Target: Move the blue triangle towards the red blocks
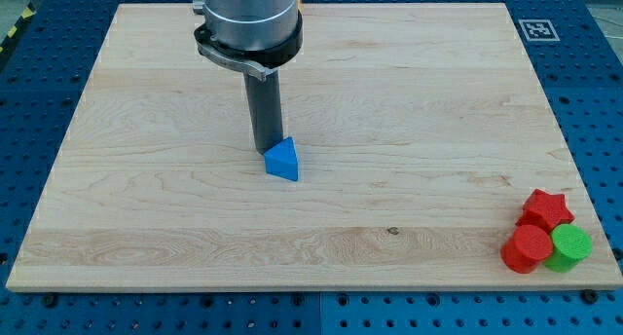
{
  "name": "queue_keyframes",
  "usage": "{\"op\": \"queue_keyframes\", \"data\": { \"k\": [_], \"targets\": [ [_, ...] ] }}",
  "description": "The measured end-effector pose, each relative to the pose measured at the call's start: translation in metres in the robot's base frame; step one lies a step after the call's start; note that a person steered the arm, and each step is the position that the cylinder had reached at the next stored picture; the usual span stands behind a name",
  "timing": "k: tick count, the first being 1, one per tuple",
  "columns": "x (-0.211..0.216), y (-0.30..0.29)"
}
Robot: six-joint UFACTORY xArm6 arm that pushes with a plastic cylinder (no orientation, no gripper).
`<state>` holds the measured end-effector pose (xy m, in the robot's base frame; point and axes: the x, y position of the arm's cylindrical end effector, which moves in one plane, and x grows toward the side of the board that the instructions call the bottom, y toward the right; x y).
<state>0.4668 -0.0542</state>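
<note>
The blue triangle (282, 161) lies on the wooden board (175, 208), a little left of the view's middle. My tip (266, 151) stands right behind it, at its upper left edge, touching or nearly touching it. The red star (545, 208) and the red cylinder (526, 248) sit together at the board's bottom right corner, far to the right of the triangle.
A green cylinder (568, 247) sits against the red cylinder's right side, below the red star. A black and white marker tag (536, 29) is at the board's top right corner. The board lies on a blue perforated table (39, 82).
</note>
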Motion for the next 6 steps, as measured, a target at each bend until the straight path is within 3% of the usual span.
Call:
{"op": "queue_keyframes", "data": {
  "k": [3,6],
  "targets": [
    [0.032,-0.031],
    [0.025,0.018]
  ]
}}
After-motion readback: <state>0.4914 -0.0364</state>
